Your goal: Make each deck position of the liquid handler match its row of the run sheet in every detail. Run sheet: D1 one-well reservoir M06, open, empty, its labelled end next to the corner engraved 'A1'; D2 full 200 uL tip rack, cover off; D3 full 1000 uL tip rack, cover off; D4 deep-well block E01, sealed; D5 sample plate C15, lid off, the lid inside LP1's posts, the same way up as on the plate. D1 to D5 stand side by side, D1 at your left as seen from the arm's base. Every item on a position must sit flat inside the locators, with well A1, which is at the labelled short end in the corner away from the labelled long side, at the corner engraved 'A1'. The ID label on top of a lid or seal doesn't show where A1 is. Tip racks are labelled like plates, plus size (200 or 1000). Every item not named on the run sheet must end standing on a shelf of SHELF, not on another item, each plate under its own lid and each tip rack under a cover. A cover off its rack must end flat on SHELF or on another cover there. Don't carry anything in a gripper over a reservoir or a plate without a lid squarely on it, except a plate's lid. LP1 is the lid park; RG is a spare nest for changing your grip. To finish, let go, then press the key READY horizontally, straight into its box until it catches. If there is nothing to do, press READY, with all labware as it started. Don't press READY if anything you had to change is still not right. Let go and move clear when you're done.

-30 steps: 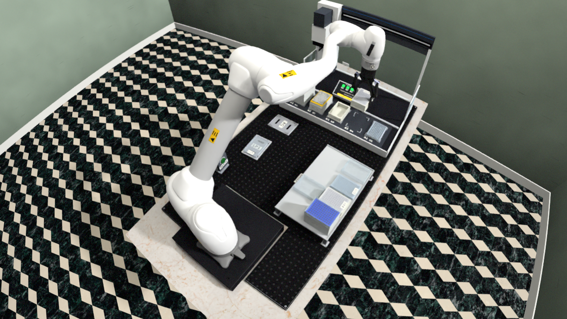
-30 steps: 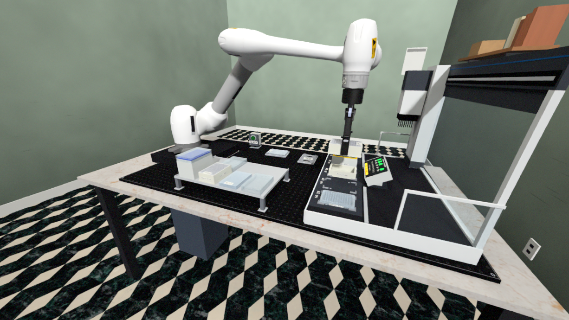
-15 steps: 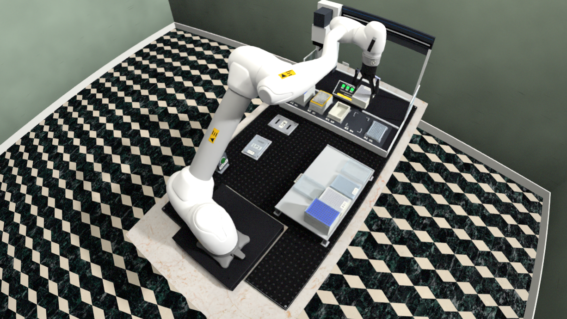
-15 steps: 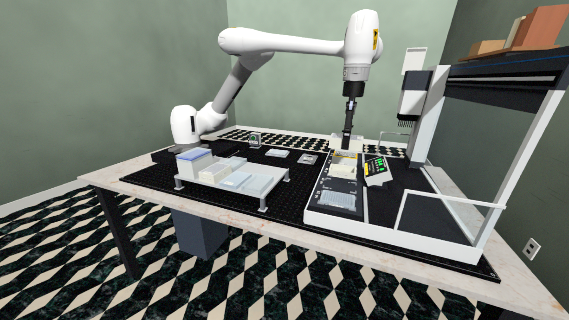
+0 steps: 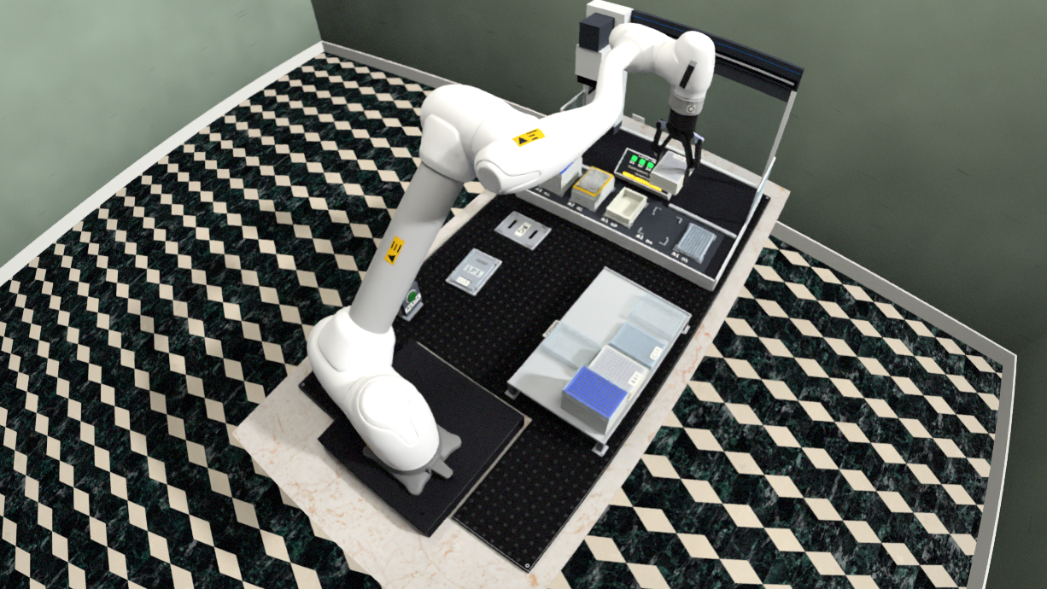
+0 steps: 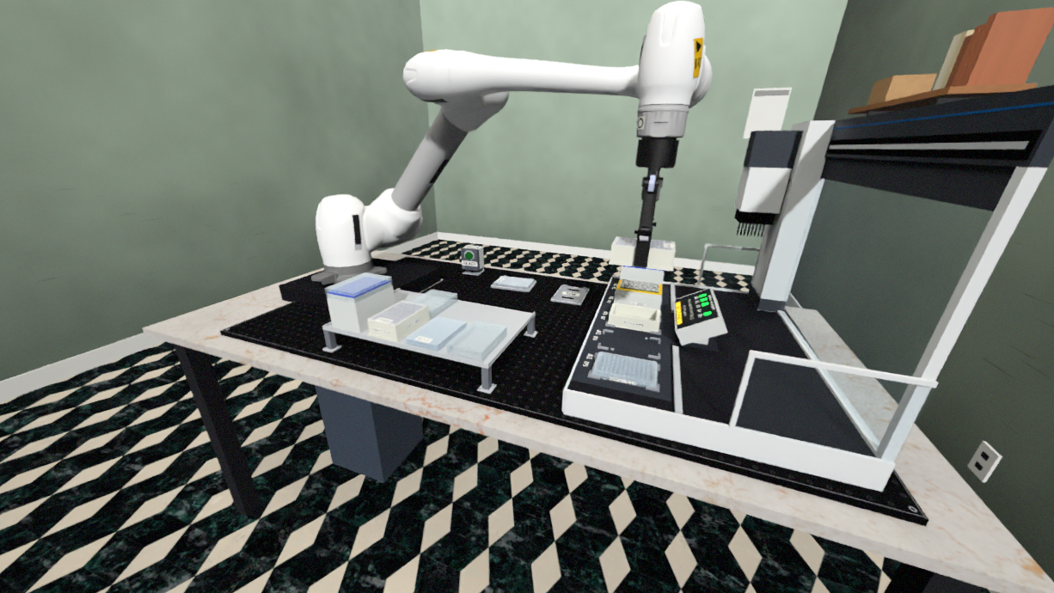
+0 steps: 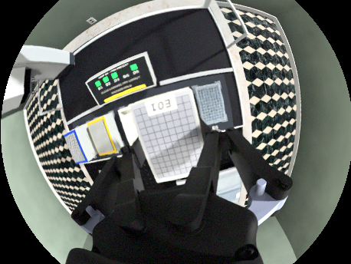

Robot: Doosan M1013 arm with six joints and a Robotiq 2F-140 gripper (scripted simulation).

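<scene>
My gripper [image 5: 675, 162] is shut on the long sides of the sealed deep-well block E01 [image 5: 669, 175] and holds it in the air above the back of the deck, near the status panel [image 5: 643, 166]. In the wrist view the block [image 7: 168, 132] shows a gridded seal with the label E01 at its far end. Below on the deck stand a blue-edged tip rack [image 7: 76, 146], a yellow-edged tip rack [image 5: 592, 186], an open white reservoir [image 5: 624, 207], an empty nest [image 5: 663, 225] and an uncovered sample plate [image 5: 694, 241]. The arm hides most of the leftmost position in the top view.
A lid lies in LP1 [image 5: 474, 271]; the RG nest [image 5: 517, 227] is beside it. SHELF [image 5: 603, 343] holds a blue-covered rack [image 5: 594, 391], a plate [image 5: 618, 365] and other flat labware. The READY key [image 5: 412, 300] stands by the arm's base. The handler's gantry [image 6: 767, 191] rises behind the deck.
</scene>
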